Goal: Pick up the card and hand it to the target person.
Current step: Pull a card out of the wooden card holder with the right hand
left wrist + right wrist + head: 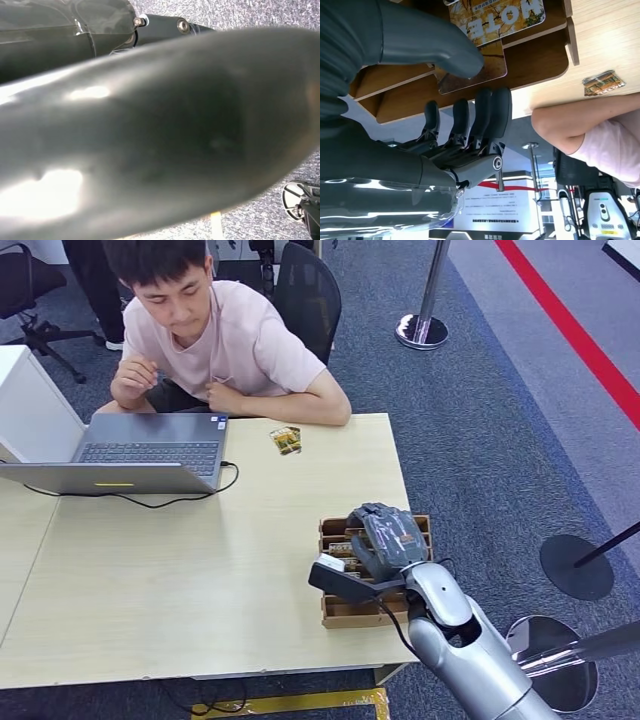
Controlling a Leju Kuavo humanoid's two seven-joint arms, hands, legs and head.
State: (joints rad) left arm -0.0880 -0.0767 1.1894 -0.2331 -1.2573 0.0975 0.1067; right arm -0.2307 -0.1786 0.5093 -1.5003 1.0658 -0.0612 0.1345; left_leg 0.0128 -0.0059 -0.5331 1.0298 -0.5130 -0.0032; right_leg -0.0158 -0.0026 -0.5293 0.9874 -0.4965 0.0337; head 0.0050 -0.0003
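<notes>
The right hand [433, 85] reaches into the wooden card holder [332, 612] at the counter [189, 570] edge, thumb on a card [474, 75], fingers apart, not yet pinching. Pinch firmly, lift straight, then carry toward the person [219, 340] at 11 o'clock.

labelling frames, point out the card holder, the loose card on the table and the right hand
card holder [341, 612], head view, near wooden wall
loose card [286, 440], head view, its face
right hand [389, 538], head view, back of hand
</notes>
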